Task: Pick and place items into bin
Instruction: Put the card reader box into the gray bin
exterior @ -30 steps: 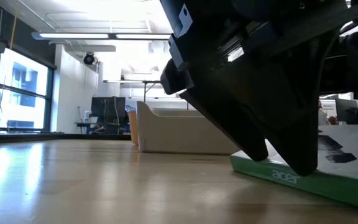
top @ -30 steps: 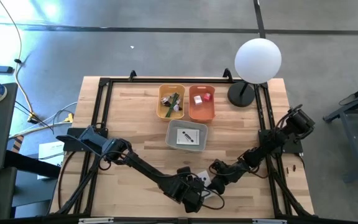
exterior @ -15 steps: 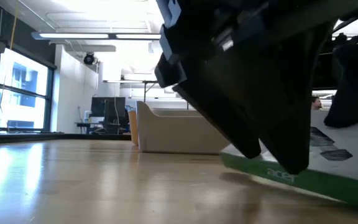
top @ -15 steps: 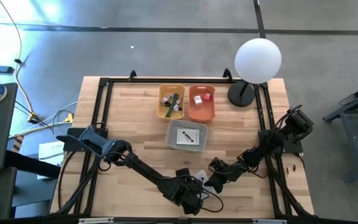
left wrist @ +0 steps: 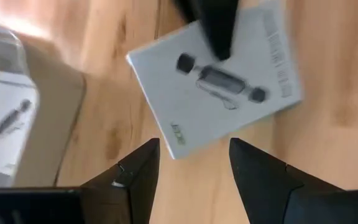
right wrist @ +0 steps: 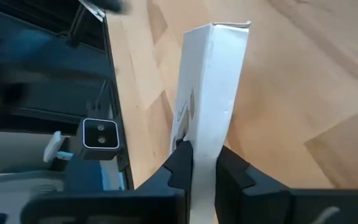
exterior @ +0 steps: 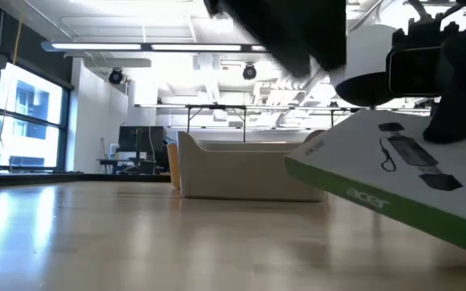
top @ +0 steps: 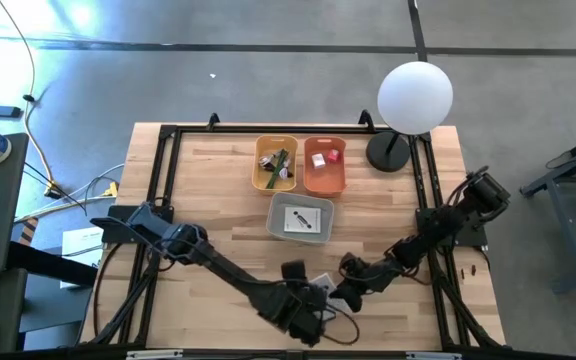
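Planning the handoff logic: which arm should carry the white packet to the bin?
Right. The right gripper is clamped on the white packet, lifting one edge; the left gripper hangs open above it.

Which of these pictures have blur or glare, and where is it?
High view: strong glare on the floor at the upper left; the table is evenly lit. Low view: bright ceiling lights wash out the room, and the near white packet looks soft. Left wrist view: the packet and the grey bin are smeared. Right wrist view: the dark frame beside the packet is blurred.
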